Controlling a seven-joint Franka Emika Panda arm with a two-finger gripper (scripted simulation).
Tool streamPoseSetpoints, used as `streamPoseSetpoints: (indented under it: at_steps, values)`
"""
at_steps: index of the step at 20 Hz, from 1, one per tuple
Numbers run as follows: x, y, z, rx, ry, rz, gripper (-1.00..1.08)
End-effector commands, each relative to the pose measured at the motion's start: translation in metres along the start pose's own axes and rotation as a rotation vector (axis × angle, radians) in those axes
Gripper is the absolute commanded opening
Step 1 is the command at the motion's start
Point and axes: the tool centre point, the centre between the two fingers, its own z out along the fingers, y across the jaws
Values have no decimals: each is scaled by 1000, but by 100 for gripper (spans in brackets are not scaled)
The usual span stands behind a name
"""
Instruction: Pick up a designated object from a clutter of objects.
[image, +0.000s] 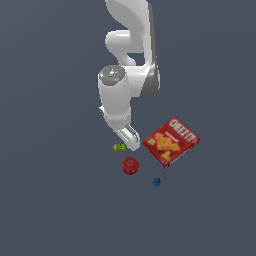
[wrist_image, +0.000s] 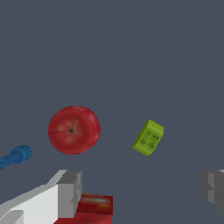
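Observation:
The designated yellow-green oblong piece lies on the grey floor, just to the exterior view's left of my gripper. In the wrist view the piece is a small studded brick, a little beyond the gap between my two fingers and nearer the one finger. My gripper is open and empty, with its grey fingertips far apart. The round red fruit lies close by. The tiny blue piece lies farther off. The red Cheez-It box lies flat at the exterior view's right.
A corner of the red box shows beside one finger in the wrist view. The white arm reaches down from the top of the exterior view. The grey floor spreads all around.

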Motion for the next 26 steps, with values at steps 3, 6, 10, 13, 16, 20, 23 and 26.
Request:
streamPoseSetpoints:
  at_steps: [3, 6, 10, 13, 16, 20, 23, 26]
  values:
    - [-1, 10, 25, -7, 6, 139, 100]
    - [-1, 17, 41, -12, 12, 230, 100]
    - [-2, 26, 59, -19, 21, 336, 100]
    - [-3, 32, 69, -23, 29, 400, 100]
    - [-3, 37, 76, -26, 35, 449, 100]
    - [-3, 42, 83, -29, 41, 492, 100]
    - [-3, 44, 86, -30, 44, 508, 100]
    - [-3, 44, 86, -30, 43, 507, 100]
